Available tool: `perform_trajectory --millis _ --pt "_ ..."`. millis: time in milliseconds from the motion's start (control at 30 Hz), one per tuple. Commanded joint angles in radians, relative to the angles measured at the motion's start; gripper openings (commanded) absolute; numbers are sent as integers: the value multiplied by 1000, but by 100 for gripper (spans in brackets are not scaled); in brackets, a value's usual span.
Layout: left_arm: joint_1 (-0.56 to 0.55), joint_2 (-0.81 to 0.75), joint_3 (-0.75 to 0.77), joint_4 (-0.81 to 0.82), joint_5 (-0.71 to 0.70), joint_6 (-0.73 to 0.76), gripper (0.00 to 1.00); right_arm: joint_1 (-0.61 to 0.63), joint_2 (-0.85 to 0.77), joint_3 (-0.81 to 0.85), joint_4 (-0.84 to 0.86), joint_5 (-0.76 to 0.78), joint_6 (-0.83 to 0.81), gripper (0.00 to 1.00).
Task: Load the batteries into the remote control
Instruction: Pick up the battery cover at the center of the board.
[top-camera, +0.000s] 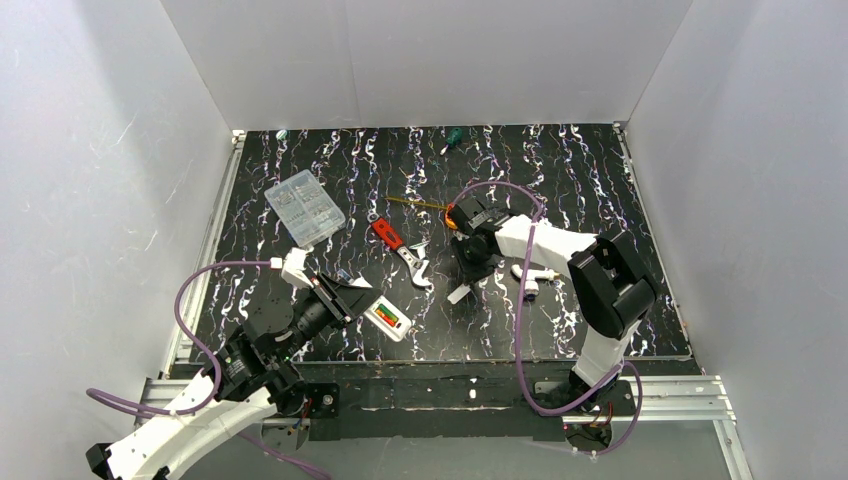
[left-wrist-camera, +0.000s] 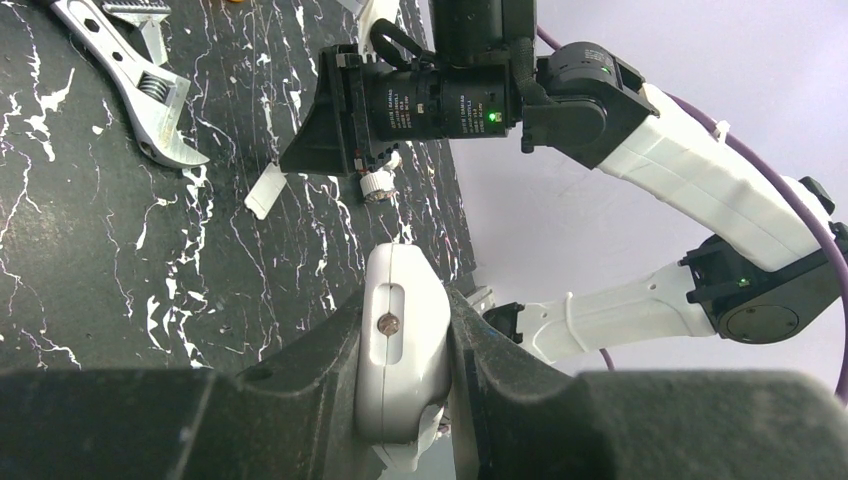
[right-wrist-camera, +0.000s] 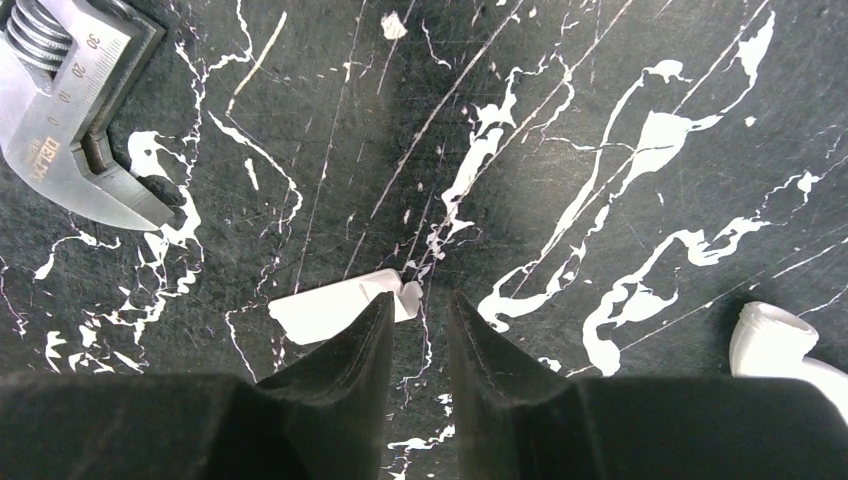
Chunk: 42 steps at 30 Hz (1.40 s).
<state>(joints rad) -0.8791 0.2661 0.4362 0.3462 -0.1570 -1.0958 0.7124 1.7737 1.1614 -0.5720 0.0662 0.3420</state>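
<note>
My left gripper (top-camera: 362, 303) is shut on one end of the white remote control (top-camera: 392, 320), near the table's front edge. The batteries (top-camera: 389, 317) show as a green, yellow and red patch in its upturned face. In the left wrist view the remote control (left-wrist-camera: 400, 350) is pinched edge-on between both fingers of the left gripper (left-wrist-camera: 405, 305). My right gripper (right-wrist-camera: 418, 300) hangs just above the table with a narrow gap and nothing in it. A small flat white plastic piece (right-wrist-camera: 320, 312) lies under its left fingertip, and shows from above as a flat white piece (top-camera: 459, 293).
An adjustable wrench (top-camera: 412, 258) with a red handle lies mid-table, its jaw (right-wrist-camera: 70, 150) left of my right gripper. A white tap-shaped piece (top-camera: 535, 275) lies to the right. A clear compartment box (top-camera: 305, 208) sits at the back left. A green screwdriver (top-camera: 453, 137) lies by the back wall.
</note>
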Motion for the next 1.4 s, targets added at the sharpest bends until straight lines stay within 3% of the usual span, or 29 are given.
perform_trajectory --millis 0,500,667,767,1133,1367 --pt "0 5 30 71 0 13 0 -7 10 -17 22 -23 -23 34" --pt "0 -10 27 61 -5 13 0 -8 1 -32 36 -59 -37 15" --pt "0 -18 24 61 -5 13 0 -7 -28 -8 -20 5 -51 8" --pt "-1 -21 22 62 -3 12 0 -5 -38 48 -104 71 -62 3" --pt "0 -47 58 -3 9 32 0 60 89 369 -586 386 -40 2" --pt "1 -48 113 -78 35 63 0 147 223 509 -675 423 -33 3"
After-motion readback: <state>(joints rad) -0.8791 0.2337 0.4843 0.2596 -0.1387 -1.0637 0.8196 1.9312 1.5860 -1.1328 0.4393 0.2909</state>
